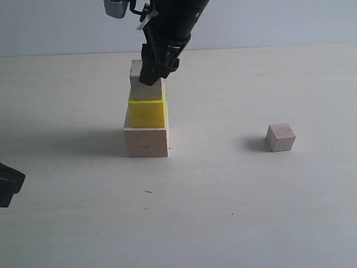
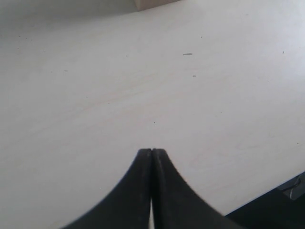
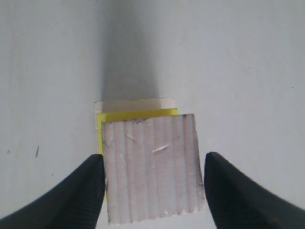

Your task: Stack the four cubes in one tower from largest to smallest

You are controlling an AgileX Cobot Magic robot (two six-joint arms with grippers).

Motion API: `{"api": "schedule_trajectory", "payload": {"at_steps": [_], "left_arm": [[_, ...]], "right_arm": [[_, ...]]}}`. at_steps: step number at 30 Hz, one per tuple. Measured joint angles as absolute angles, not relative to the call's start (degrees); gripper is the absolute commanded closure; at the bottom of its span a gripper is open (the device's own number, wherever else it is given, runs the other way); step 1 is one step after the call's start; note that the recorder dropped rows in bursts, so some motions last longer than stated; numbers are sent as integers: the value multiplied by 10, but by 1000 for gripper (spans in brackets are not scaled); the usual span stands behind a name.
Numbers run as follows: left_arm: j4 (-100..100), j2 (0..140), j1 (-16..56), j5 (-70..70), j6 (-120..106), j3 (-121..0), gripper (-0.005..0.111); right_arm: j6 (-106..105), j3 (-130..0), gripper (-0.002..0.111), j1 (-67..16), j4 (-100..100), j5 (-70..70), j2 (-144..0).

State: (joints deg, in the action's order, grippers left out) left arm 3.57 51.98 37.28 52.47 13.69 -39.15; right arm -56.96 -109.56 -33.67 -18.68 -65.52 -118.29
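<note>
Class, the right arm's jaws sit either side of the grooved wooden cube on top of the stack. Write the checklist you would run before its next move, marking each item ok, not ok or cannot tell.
1. The medium cube rests on the yellow cube: ok.
2. The yellow cube rests on the large cube: ok.
3. Jaws of the right gripper released from the medium cube: cannot tell; they flank it, with a sliver of gap on one side.
4. The small cube lies free on the table: ok.
5. The left gripper is shut, clear of the cubes: ok.
</note>
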Motion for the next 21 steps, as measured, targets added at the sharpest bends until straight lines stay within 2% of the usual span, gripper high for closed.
{"api": "schedule_trajectory", "payload": {"at_steps": [5, 21], "left_arm": [[36, 520, 373, 525, 137, -392, 106], [36, 520, 373, 525, 136, -392, 106]], "right_arm": [[-570, -1096, 36, -337, -188, -649, -1183], [-542, -1096, 36, -337, -192, -642, -1183]]}}
